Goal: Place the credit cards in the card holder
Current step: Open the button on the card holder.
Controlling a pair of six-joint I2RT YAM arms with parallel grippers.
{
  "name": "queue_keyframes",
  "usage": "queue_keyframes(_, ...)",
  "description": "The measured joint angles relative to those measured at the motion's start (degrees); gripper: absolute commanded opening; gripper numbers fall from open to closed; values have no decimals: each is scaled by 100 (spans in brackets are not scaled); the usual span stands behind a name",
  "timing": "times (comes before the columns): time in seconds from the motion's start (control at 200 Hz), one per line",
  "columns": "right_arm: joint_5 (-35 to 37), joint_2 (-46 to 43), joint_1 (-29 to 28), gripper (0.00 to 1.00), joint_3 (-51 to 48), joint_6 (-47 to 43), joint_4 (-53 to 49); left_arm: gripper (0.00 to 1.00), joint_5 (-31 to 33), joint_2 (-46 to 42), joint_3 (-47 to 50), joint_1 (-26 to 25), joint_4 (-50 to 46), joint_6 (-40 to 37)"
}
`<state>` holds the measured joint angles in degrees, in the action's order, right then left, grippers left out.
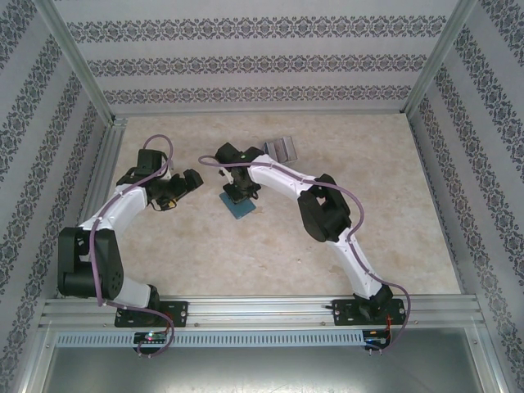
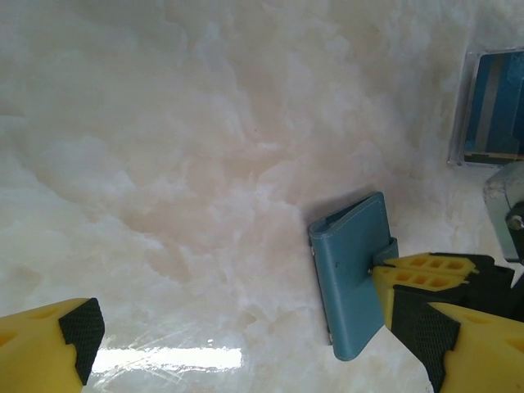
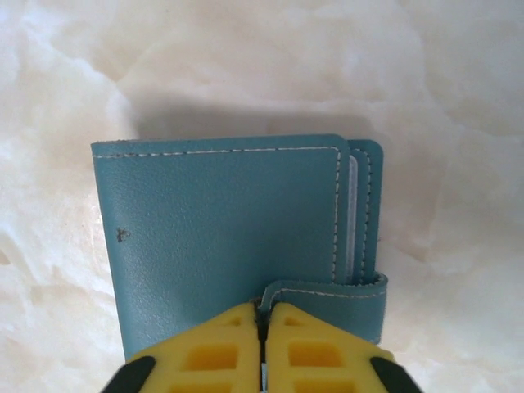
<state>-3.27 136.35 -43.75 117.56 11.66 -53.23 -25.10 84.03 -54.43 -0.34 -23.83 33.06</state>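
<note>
Right claw (image 3: 262,340) hides the card holder (image 3: 221,229)'s far edge

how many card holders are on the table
1. The teal card holder lies closed near the middle of the table, the right claw pinching its strap. Nothing suggests a hidden second one.

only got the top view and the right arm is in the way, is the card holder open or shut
Observer: Shut. The right wrist view shows the card holder folded, with its strap wrapped round the edge.
Operator: has the right one got hold of it
Observer: The right gripper is closed, fingertips together at the strap's end; it seems to pinch it.
Operator: and the left
Observer: The left gripper is wide open above bare table, beside the holder and touching nothing.
</note>
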Motion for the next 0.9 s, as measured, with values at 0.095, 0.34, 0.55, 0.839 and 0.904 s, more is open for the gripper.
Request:
queue_keyframes(0.095,-24,-87,2,0,-162,13,133,100,-28,-11,-13,0,2,9)
queue_keyframes(0.34,-330,-481,52,0,-850,173,566,100,-105,-103,17,-4,2,55)
queue_keyframes(0.55,-861,-1032,282,0,-1725,586,1091,99,-240,-160,37,-122,9,160)
queue_keyframes(0.839,-1694,-2334,859,0,-3436,1510,2343,98,-415,179,24,-610,96,236)
queue_keyframes(0.904,-1860,-2673,953,0,-3893,1744,2658,98,-450,313,-9,-754,125,236)
